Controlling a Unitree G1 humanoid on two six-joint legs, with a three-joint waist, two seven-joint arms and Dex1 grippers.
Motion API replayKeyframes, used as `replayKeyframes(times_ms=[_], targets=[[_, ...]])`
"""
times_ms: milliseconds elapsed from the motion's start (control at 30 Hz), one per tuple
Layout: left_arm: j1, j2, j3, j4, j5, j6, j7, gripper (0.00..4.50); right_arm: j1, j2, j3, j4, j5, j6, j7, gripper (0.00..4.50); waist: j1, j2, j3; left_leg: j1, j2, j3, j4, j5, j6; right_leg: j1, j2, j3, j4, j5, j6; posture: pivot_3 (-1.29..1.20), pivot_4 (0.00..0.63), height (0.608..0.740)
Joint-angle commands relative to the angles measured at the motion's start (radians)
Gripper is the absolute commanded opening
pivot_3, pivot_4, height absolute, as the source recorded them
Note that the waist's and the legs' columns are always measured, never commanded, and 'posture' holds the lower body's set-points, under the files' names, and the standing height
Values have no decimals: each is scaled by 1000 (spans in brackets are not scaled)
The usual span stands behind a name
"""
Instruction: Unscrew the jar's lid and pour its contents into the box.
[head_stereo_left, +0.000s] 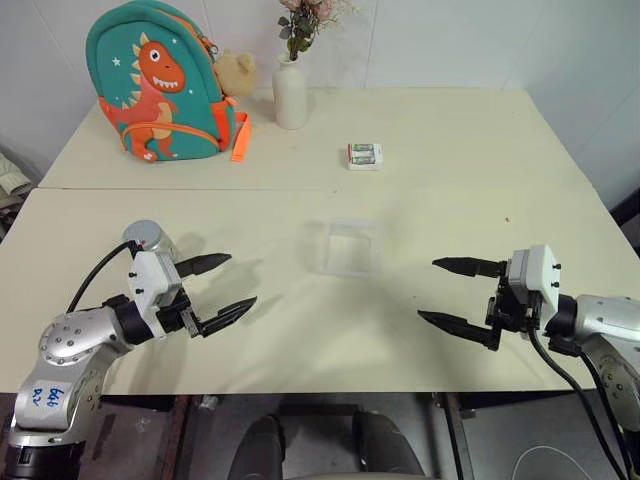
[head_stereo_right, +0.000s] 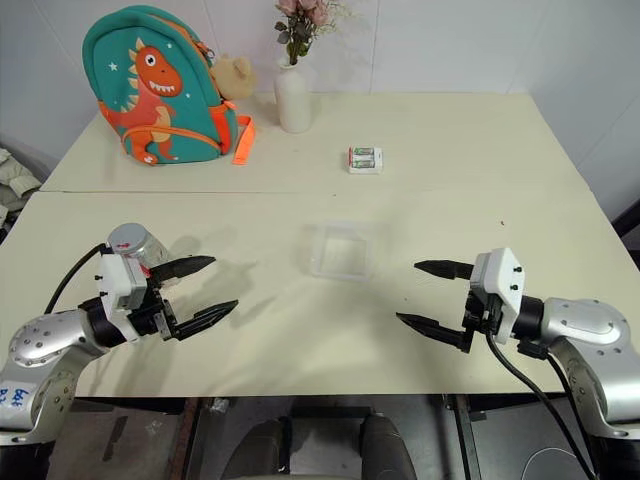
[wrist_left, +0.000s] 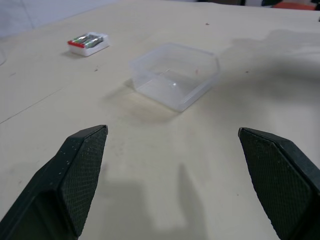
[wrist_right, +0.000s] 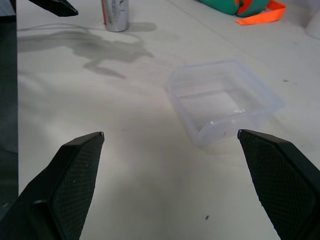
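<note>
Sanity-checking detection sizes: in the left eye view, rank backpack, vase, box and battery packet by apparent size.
1. backpack
2. vase and box: look about alike, and the box is nearer the camera, so unranked
3. battery packet

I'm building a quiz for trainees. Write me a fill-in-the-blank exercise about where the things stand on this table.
1. The shallow clear plastic box lies between the two ____.
2. The small grey-capped jar stands beside the ____ gripper.
3. The right gripper has its fingers ____.
4. The white flower vase stands next to the teal dinosaur ____.

Missing words: grippers; left; open; backpack
</note>
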Motion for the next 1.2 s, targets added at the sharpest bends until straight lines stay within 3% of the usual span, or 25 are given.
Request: replayKeyframes(times_ms=[33, 333, 433, 667, 833, 1200], targets=[[30, 3, 48, -53, -13, -4, 14, 4461, -49, 1, 12, 16, 5, -12, 12, 4500, 0, 0, 0, 0, 0, 0, 0, 0, 0, 0, 0, 0, 0, 0, 0, 0, 150, 740], [198, -93, 112, -151, 39, -21, 161, 4461, -208, 53, 107, 110, 13, -17, 54, 4500, -3, 0, 0, 0, 0, 1, 0, 0, 0, 0, 0, 1, 0, 0, 0, 0, 150, 740], [323, -229, 164, -214, 74, -56, 292, 4461, -308, 97, 149, 154, 26, -2, 73, 4500, -7, -1, 0, 0, 0, 1, 0, 0, 0, 0, 0, 1, 0, 0, 0, 0, 150, 740], [436, -493, 262, -268, 160, -143, 567, 4461, -494, 193, 210, 258, 21, -7, 112, 4500, 1, -4, 2, 0, 0, 0, 3, 0, 0, 1, 0, 1, 0, 1, -1, 0, 150, 740], [423, -526, 286, -245, 192, -163, 639, 4461, -568, 245, 202, 327, -2, -27, 73, 4500, 1, -5, 2, 0, 0, 1, 3, 0, 0, 0, 0, 0, -2, 1, -1, 0, 150, 740], [206, -418, 246, -87, 215, -140, 644, 4461, -493, 259, 197, 188, 28, 30, 0, 4500, -3, -5, 2, -1, 0, 0, 1, -1, 0, 0, 0, 0, -1, 2, 0, 0, 150, 740]])
